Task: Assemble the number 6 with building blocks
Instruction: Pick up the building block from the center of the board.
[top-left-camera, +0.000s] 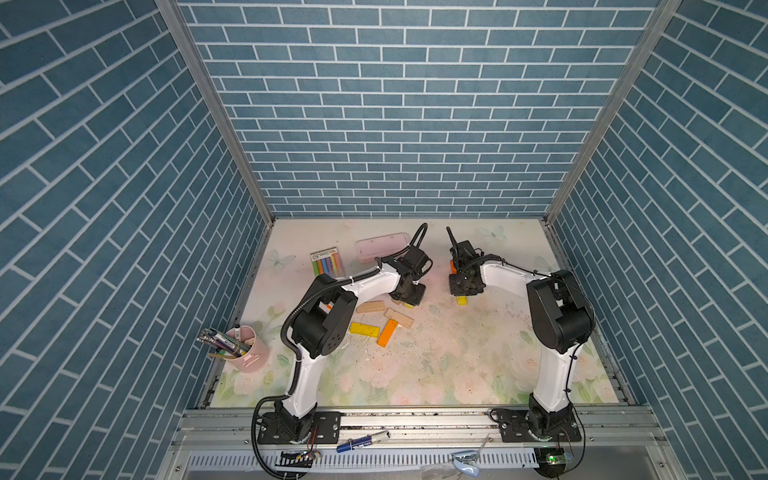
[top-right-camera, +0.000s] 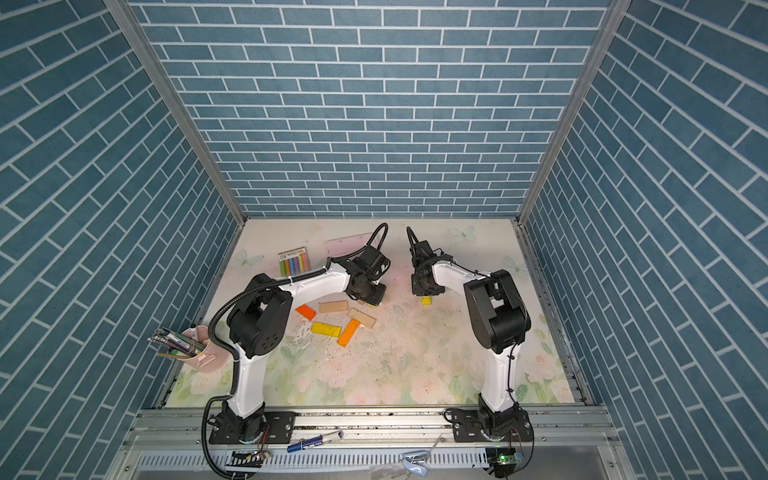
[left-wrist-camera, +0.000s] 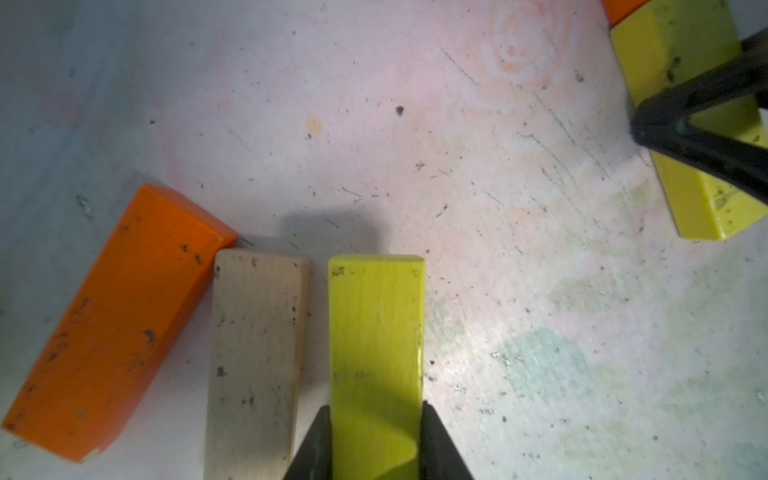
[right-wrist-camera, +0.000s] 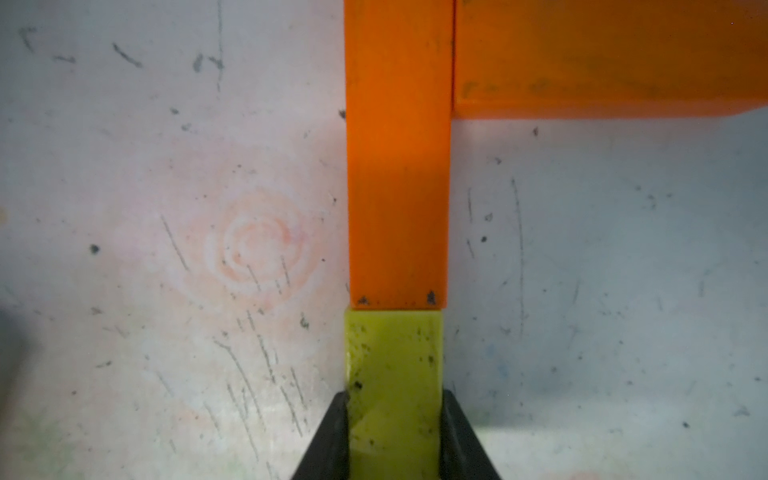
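Blue brick-patterned walls enclose a floral tabletop (top-left-camera: 436, 365); nearest the arm bases, one pink cup (top-left-camera: 249, 353) of pens stands by its left edge. Further in, five loose building blocks (top-right-camera: 326, 329) lie flat in front of the left arm, counted in a top view as two orange, two tan and one yellow. Beyond them the left end effector (left-wrist-camera: 376, 419) is narrowed onto one yellow bar (left-wrist-camera: 376, 324), jaws pressed to both long sides; one tan bar (left-wrist-camera: 257, 353) lies just beside it and parallel; one orange bar (left-wrist-camera: 116, 324) slants with a corner at the tan bar's end. Opposite, near the tabletop's middle, the right end effector (right-wrist-camera: 395, 415) clamps a second yellow bar (right-wrist-camera: 395, 353) just as narrowly; this bar butts end to end against one orange piece (right-wrist-camera: 399, 166), which meets a second orange piece (right-wrist-camera: 602, 54) at a right angle: three pieces of the number 6 (top-left-camera: 461, 300). Farthest back lie one pack of chalks (top-left-camera: 327, 262) and one pink case (top-left-camera: 382, 245).
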